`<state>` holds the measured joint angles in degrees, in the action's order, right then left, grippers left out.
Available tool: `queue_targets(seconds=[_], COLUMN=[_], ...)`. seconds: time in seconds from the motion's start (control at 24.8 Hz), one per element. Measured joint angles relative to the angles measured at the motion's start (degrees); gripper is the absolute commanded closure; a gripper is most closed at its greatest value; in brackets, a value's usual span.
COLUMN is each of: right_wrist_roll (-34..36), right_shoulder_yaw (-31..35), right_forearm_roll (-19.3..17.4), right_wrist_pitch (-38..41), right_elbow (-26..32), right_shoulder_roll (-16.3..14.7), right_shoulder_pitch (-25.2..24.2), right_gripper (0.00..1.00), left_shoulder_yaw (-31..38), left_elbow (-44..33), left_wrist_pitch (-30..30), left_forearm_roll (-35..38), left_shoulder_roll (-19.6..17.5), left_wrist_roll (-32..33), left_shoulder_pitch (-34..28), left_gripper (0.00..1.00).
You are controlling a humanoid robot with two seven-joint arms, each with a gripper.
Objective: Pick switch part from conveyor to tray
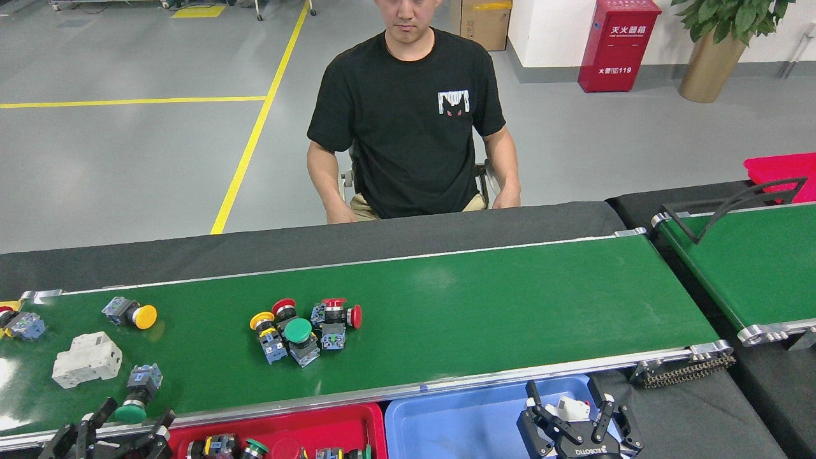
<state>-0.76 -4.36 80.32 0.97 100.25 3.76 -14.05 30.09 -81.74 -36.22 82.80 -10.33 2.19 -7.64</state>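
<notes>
the left gripper [124, 426] is sitting at the near rail of the conveyor [510, 306], fingers spread wide and holding nothing. just beyond it, almost between the fingertips, the green-capped switch [137, 395] is lying on the belt with its long axis running away from me, green cap toward the gripper and blue body at the far end. that is the relation the next grab is turning on, as i judge it: the gripper is needing only a short reach forward, closing across the neck behind the cap. the left arm is far the nearer one.

the right gripper [577, 424] is hanging over the blue tray [446, 427], fingers apart around a small white part [574, 408]; whether they are pressing on it i cannot tell. a cluster of switches [303, 325] is lying mid-belt, well apart from both grippers.

the red tray [344, 421] is being cut off by the lower edge, as are both arms, and the leftmost switch [19, 324] is running partly out of view.
</notes>
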Motion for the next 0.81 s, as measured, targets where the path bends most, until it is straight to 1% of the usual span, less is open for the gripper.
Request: queue_targets(seconds=[0.04, 0.08, 0.12, 0.16, 0.2, 0.24, 0.32, 0.48, 0.52, 0.61, 0.65, 0.69, 0.73, 0.81], right_wrist_roll=[0.0, 0.0, 0.0, 0.0, 0.0, 0.0, 0.0, 0.0, 0.0, 0.0, 0.0, 0.0, 0.0, 0.0], right_shoulder_yaw=[0.0, 0.0, 0.0, 0.0, 0.0, 0.0, 0.0, 0.0, 0.0, 0.0, 0.0, 0.0, 0.0, 0.0], right_forearm_roll=[0.0, 0.0, 0.0, 0.0, 0.0, 0.0, 0.0, 0.0, 0.0, 0.0, 0.0, -0.1, -0.1, -0.2], right_wrist_pitch=[0.0, 0.0, 0.1, 0.1, 0.1, 0.1, 0.2, 0.2, 0.2, 0.2, 0.2, 0.2, 0.2, 0.2], right_elbow=[0.0, 0.0, 0.0, 0.0, 0.0, 0.0, 0.0, 0.0, 0.0, 0.0, 0.0, 0.0, 0.0, 0.0], right_shoulder_roll=[-0.1, -0.2, -0.2, -0.2, -0.2, -0.2, -0.2, -0.8, -0.8, -0.9, -1.1, -1.2, -1.3, -1.5], right_shoulder_pitch=[0.0, 0.0, 0.0, 0.0, 0.0, 0.0, 0.0, 0.0, 0.0, 0.0, 0.0, 0.0, 0.0, 0.0], right_gripper=[0.02, 0.02, 0.02, 0.02, 0.02, 0.02, 0.02, 0.02, 0.02, 0.02, 0.02, 0.02, 0.02, 0.02], left_shoulder_yaw=[-0.1, -0.3, -0.4, -0.5, -0.6, -0.6, -0.6, -0.7, -0.8, -0.9, -1.3, -2.1, -3.1, -5.9], left_elbow=[1.2, 2.4, 3.5, 4.3, 5.2, 5.7, 6.1, 5.1, 3.2, -2.0, -5.5, -8.5, -10.9, -14.5], left_wrist_pitch=[1.3, 2.2, 3.0, 3.4, 3.8, 3.8, 3.9, 4.2, 4.0, 1.5, -0.4, -2.4, -4.3, -6.9], left_forearm_roll=[0.1, 0.1, 0.1, 0.1, 0.1, 0.1, -0.1, -0.7, -1.4, -3.1, -3.6, -3.8, -3.9, -3.9], left_shoulder_roll=[-0.5, -1.0, -1.4, -1.7, -2.1, -2.2, -2.4, -2.4, -2.1, -1.4, -0.6, 0.6, 1.9, 4.3], left_wrist_roll=[0.1, 0.1, 0.1, 0.1, 0.0, -0.1, -0.4, -0.5, -0.6, -0.6, -0.6, -0.7, -0.7, -0.4], left_shoulder_pitch=[0.8, 1.5, 1.9, 2.0, 2.0, 2.0, 2.1, 1.7, 1.0, -2.1, -4.5, -6.6, -8.2, -11.1], left_gripper=[0.08, 0.23, 0.37, 0.54, 0.77, 0.90, 0.97, 0.99, 0.99, 0.97, 0.94, 0.88, 0.71, 0.00])
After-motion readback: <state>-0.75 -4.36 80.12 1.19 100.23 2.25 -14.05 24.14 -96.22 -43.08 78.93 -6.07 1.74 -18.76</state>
